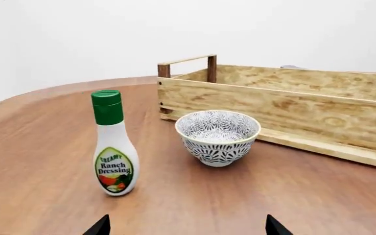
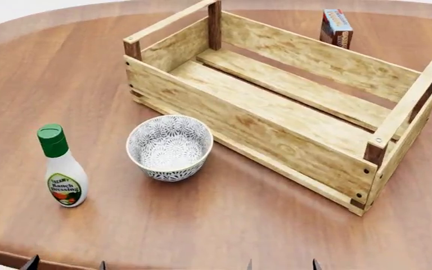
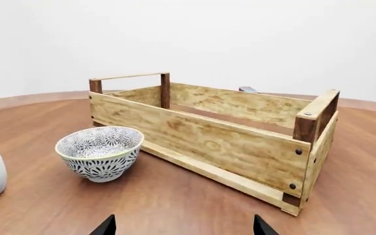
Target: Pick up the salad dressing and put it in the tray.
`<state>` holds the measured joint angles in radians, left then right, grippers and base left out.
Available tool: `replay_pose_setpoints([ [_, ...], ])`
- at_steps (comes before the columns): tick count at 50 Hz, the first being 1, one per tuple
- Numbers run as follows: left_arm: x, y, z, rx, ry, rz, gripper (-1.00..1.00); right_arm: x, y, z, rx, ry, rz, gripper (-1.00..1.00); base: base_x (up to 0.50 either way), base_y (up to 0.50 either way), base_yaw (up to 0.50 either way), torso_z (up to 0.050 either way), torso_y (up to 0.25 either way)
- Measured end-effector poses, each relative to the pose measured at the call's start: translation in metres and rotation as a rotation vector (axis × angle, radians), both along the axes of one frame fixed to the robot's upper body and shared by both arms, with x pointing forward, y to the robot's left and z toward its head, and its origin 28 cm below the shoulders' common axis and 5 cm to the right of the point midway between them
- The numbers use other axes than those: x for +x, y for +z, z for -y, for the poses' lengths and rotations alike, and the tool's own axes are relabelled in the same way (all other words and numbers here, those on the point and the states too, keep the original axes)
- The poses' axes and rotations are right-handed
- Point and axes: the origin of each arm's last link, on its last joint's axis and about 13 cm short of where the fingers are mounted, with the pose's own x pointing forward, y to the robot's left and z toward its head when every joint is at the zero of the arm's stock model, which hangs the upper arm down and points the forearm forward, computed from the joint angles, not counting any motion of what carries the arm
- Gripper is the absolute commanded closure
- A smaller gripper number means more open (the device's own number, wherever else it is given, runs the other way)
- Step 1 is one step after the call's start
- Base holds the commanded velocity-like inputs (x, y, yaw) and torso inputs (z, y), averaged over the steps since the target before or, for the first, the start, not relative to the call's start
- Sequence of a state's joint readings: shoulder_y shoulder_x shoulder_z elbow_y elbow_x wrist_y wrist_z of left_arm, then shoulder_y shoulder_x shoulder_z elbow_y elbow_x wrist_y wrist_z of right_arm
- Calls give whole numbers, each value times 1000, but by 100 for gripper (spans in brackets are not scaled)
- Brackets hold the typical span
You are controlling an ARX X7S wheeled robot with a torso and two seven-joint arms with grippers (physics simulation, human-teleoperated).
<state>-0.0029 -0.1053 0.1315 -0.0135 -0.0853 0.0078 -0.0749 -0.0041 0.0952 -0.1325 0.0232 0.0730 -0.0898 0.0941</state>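
We find the salad dressing (image 2: 62, 167) upright at the near left of the table (image 2: 43, 79), free-standing, with a patterned bowl (image 2: 170, 147) just beside it on the right and the tray (image 2: 276, 101) beyond that, running toward the far right. We judge the bottle light, rigid and smooth, tall on a narrow base (so prone to tipping if nudged). The waist below the green cap (image 2: 52, 139) looks the soundest place to take hold.

The left gripper (image 1: 186, 226) shows only two fingertips, set wide apart and empty; the bottle stands ahead of them, toward the left finger, not between.

The right gripper (image 3: 183, 225) is likewise spread and empty, facing bowl and tray.
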Motion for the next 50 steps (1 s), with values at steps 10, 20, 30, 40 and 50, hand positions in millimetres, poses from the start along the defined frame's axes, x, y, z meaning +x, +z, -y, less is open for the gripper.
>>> replay_pose_setpoints([
  [10,4,1,0,-3,13,-27,-100,2,0,1,-7,6,-12,-100,12,0,0,0,0],
  [20,13,31,-2,-19,38,-9,-100,8,21,6,12,-46,7,-100,455,0,0,0,0],
  [30,17,79,-8,-51,61,77,-100,12,65,16,32,-93,89,-100,500,0,0,0,0],
  [40,14,101,-11,-59,60,125,-100,10,90,20,39,-102,145,-100,500,0,0,0,0],
  [50,12,108,-12,-69,55,143,-100,8,99,22,40,-107,167,-100,500,0,0,0,0],
])
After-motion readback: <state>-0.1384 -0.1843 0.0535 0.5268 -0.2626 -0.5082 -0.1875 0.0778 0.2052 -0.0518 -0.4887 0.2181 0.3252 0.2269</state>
